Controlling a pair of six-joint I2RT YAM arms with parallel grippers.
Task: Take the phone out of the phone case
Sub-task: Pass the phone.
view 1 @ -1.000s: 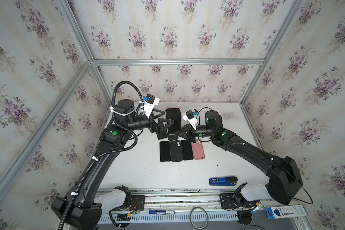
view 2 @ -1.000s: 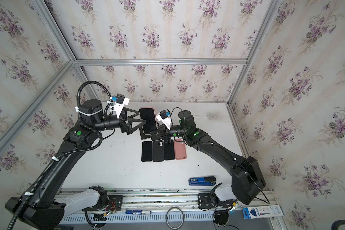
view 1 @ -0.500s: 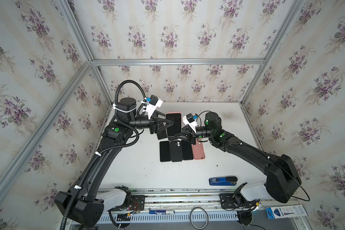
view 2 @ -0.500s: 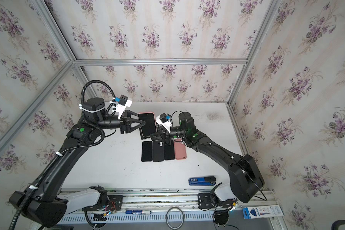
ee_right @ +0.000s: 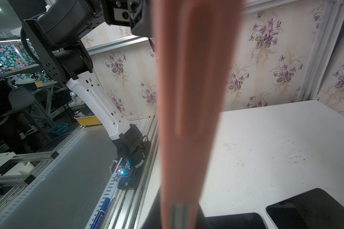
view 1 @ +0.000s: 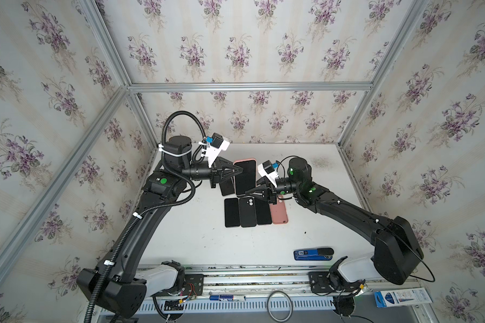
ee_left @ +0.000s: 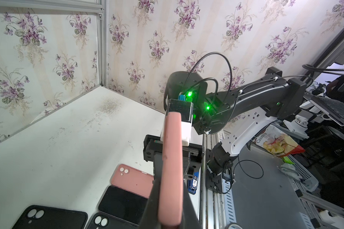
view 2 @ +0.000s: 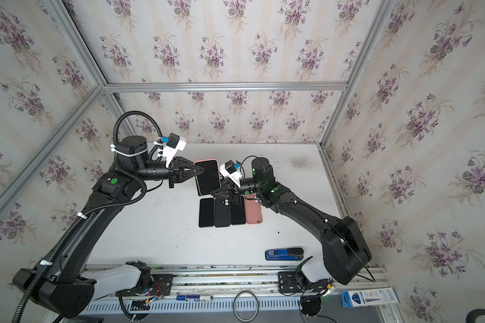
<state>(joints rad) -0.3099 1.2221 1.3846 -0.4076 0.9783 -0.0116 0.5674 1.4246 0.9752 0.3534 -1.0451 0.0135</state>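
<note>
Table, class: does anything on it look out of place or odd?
The blue stapler-like object lies alone near the front edge, unrelated to the neat row of phones and cases. A grey smudge marks the far right corner.

Purple-floral wallpaper walls [view 1: 235, 42], alu frame [view 1: 249, 86], scuffed white table [view 1: 202, 246].

Cased phone, held aloft
The phone [view 1: 245, 179], dark screen facing up, sits fully inside a pink case [view 1: 244, 161] whose rim frames it; the pair hangs raised at the far middle, long axis running near to far.
</note>
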